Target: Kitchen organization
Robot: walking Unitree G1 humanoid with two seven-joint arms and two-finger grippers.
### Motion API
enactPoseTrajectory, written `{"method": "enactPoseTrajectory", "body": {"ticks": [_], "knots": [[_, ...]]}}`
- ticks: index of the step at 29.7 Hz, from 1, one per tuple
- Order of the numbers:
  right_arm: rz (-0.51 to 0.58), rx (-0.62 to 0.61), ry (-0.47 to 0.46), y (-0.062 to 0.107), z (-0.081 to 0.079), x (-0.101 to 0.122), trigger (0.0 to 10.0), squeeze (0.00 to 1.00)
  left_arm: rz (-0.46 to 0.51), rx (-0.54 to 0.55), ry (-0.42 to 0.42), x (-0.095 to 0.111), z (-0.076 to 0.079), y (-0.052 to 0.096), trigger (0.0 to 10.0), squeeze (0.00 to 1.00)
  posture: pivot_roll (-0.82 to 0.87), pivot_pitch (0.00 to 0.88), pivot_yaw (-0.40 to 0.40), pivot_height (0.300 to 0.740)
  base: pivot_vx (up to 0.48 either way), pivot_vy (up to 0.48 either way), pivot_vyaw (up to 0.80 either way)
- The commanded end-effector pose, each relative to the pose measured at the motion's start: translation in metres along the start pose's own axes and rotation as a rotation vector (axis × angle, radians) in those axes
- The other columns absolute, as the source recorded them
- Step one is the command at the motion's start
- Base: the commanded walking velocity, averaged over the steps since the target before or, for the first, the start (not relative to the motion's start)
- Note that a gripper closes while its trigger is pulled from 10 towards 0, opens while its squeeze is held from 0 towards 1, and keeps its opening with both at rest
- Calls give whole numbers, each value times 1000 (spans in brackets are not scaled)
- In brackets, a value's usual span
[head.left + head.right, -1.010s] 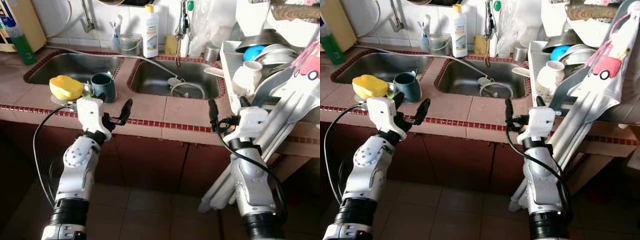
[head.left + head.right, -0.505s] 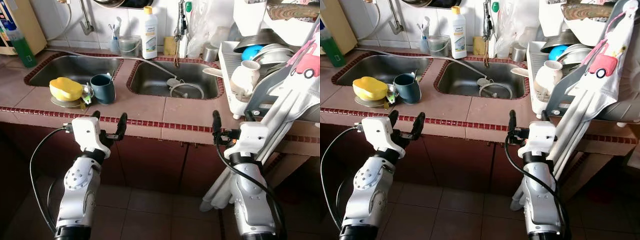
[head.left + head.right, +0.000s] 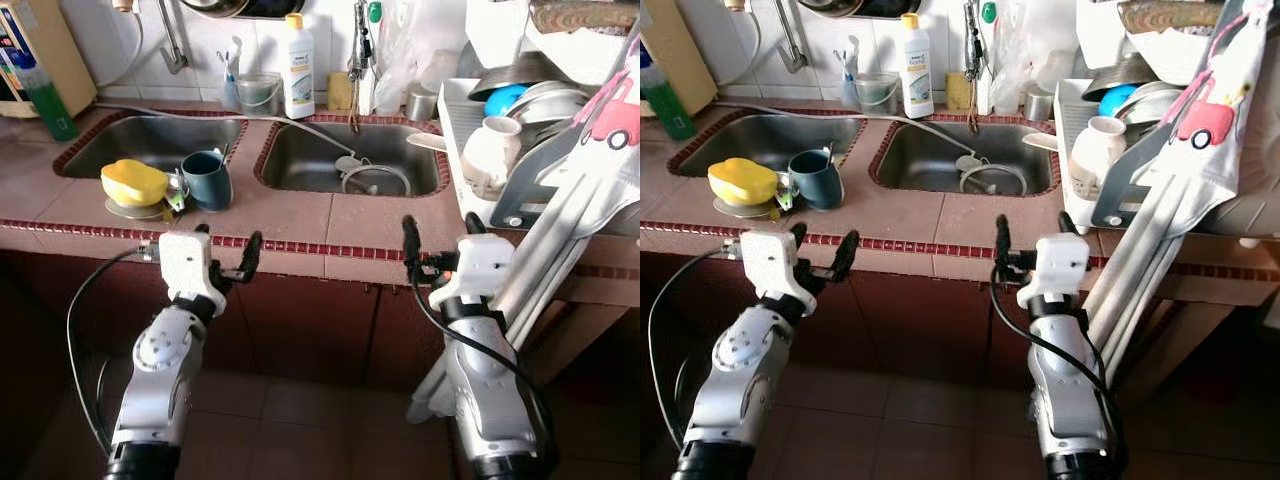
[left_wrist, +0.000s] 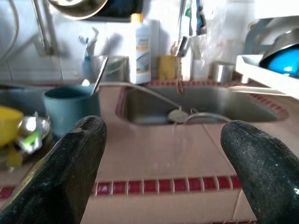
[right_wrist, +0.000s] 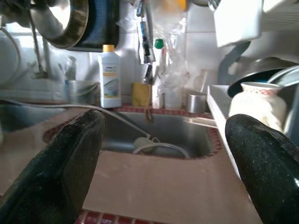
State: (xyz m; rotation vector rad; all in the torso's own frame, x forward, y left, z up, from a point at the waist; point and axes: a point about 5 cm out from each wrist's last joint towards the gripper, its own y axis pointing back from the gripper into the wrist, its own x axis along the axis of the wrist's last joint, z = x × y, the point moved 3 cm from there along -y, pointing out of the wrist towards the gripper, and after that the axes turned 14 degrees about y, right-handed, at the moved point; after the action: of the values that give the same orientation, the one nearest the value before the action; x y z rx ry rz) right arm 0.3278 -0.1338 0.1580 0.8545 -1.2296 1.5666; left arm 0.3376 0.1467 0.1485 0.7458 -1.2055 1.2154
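A teal mug with a utensil in it stands on the tiled counter in front of the left sink, beside a yellow lidded dish on a plate. My left gripper is open and empty at the counter's front edge, short of the mug. My right gripper is open and empty too, at the edge in front of the right sink. To its right, a white jug sits in the crowded dish rack. The right wrist view faces that jug and a white bottle.
A white detergent bottle, cups and a sponge line the back wall. A green bottle stands at far left. White folded poles with a car-print cloth lean on the counter at right. Dark cabinet doors are under the counter.
The camera has barely shifted. Both grippers have stayed near the counter's front edge, still open. The right one has drifted slightly left.
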Motion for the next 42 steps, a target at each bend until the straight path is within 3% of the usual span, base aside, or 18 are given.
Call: {"method": "enactPoseTrajectory", "body": {"ticks": [1,4,11,19,42], "knots": [[6,9,-10,-3,-2,3,10000,0,-5,-57,-39,3,8,-3,10000,0,-214,0,85,740,0,0,0],[0,2,-7,-3,-2,1,10000,0,-5,-99,-55,1,11,-4,10000,0,-225,0,88,740,0,0,0],[-10,-1,-1,-5,5,-2,10000,0,-39,-109,-1,-7,22,-3,10000,0,-203,0,57,740,0,0,0],[-5,35,10,-6,4,-1,10000,0,-33,-70,10,-6,14,0,10000,0,-187,0,33,740,0,0,0],[15,86,47,-12,6,1,10000,0,7,-53,23,4,12,-11,10000,0,-193,0,6,740,345,0,0]]}}
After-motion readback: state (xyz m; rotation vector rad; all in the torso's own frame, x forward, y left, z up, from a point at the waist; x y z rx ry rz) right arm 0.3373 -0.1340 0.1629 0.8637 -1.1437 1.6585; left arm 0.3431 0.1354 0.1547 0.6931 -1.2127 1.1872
